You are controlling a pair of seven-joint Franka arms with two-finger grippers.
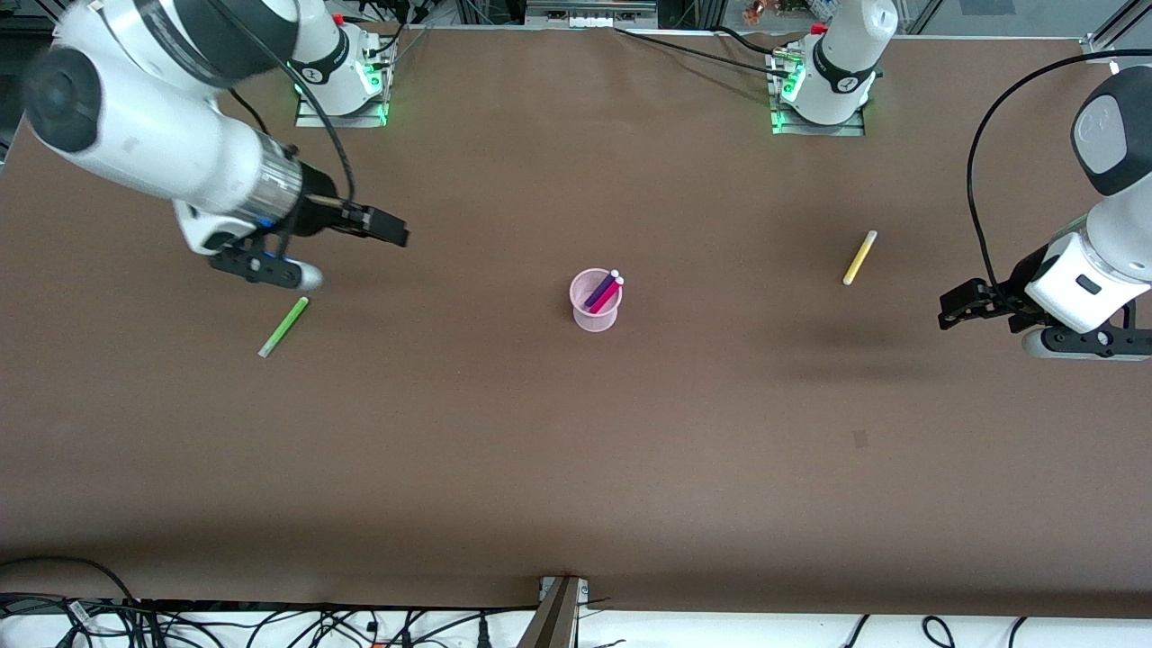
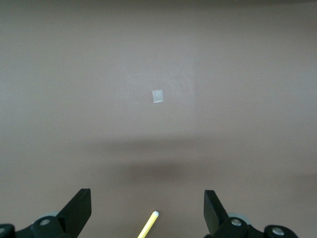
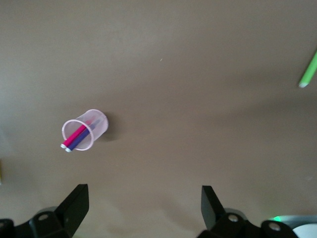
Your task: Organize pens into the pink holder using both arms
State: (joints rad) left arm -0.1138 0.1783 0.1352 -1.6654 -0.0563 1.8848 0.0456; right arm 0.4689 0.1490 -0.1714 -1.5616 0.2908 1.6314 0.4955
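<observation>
The pink holder (image 1: 595,301) stands mid-table with the purple pen (image 1: 599,289) and the magenta-pink pen (image 1: 607,293) leaning in it. It also shows in the right wrist view (image 3: 85,129). The green pen (image 1: 283,327) lies on the table toward the right arm's end, also in the right wrist view (image 3: 308,70). The yellow pen (image 1: 859,257) lies toward the left arm's end; its tip shows in the left wrist view (image 2: 148,225). My right gripper (image 1: 389,229) is open and empty, up over the table above the green pen. My left gripper (image 1: 954,306) is open and empty, beside the yellow pen.
A brown table (image 1: 576,450) carries only these things. A small pale patch (image 2: 157,95) marks the surface, also in the front view (image 1: 860,438). Cables (image 1: 270,625) lie along the edge nearest the front camera. The arm bases (image 1: 823,85) stand at the farthest edge.
</observation>
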